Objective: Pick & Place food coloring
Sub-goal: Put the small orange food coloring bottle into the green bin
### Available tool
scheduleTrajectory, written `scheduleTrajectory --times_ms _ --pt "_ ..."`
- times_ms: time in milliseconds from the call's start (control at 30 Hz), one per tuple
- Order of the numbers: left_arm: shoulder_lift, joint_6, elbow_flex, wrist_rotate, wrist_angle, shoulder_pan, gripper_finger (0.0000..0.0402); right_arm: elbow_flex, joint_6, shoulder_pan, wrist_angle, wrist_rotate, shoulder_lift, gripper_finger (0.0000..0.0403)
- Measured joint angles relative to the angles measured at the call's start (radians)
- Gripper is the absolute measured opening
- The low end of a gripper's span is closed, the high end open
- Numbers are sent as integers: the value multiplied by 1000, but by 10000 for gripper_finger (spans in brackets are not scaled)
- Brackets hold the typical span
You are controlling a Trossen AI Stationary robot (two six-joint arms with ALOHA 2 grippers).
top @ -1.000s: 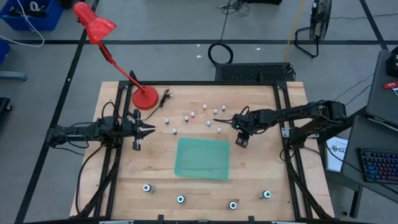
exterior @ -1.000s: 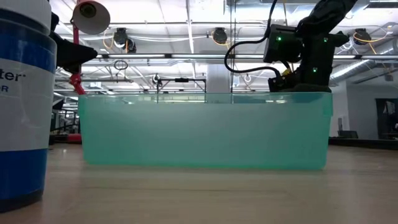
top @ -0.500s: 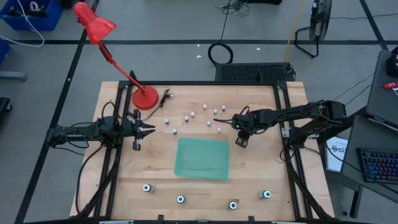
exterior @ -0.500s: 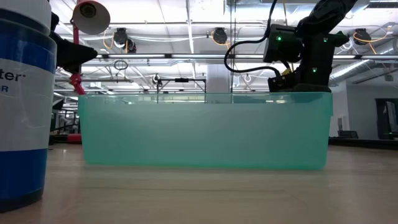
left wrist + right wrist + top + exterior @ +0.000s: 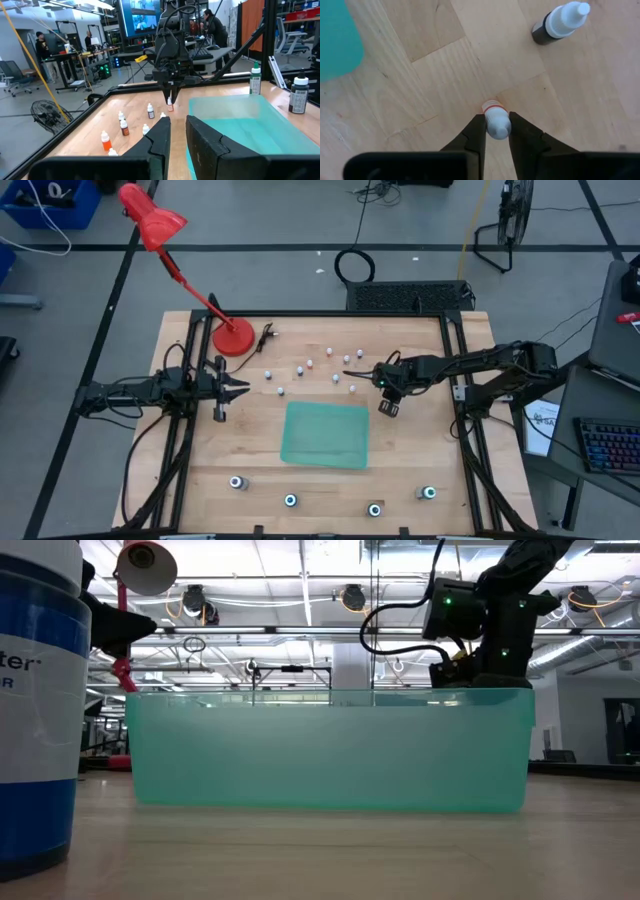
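Note:
Several tiny food coloring bottles [image 5: 318, 367] stand scattered on the far half of the table. Larger dark ones with teal tops [image 5: 290, 501] stand in a row near the front edge. My right gripper [image 5: 496, 125] points down over one small bottle with a red ring [image 5: 494, 107], which stands on the wood just right of the group, and is shut on it. In the left wrist view the same gripper [image 5: 171, 100] hangs over that bottle. My left gripper [image 5: 240, 388] waits at the table's left, slightly open and with nothing in it. My right gripper pinches the small bottle's white cap [image 5: 496, 120] between its two fingers [image 5: 476, 132]. The fingers come from above, pointing down. The bottle stands upright with its base on the table.
A translucent green bin [image 5: 325, 433] sits in the middle of the table, left of and nearer than my right gripper. A dark bottle with a white cap [image 5: 557, 22] stands close by. A red desk lamp [image 5: 232, 337] stands at the far left corner.

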Motion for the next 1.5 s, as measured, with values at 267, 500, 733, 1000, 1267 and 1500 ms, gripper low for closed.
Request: scheduleTrajectory --times_ms 267,500,733,1000,1267,1500 --pt "0 0 0 0 0 0 67 101 -8 38 -85 106 -94 49" --pt "0 0 0 0 0 0 67 328 -60 125 -141 126 -101 48" --pt "0 0 0 0 0 0 67 616 -146 228 -275 176 70 47" --pt "0 0 0 0 0 0 67 922 -225 264 -421 125 310 47" --pt "0 0 0 0 0 0 67 1030 -253 271 -415 -18 453 47" --pt "0 0 0 0 0 0 67 1040 -270 270 -405 -147 562 47"
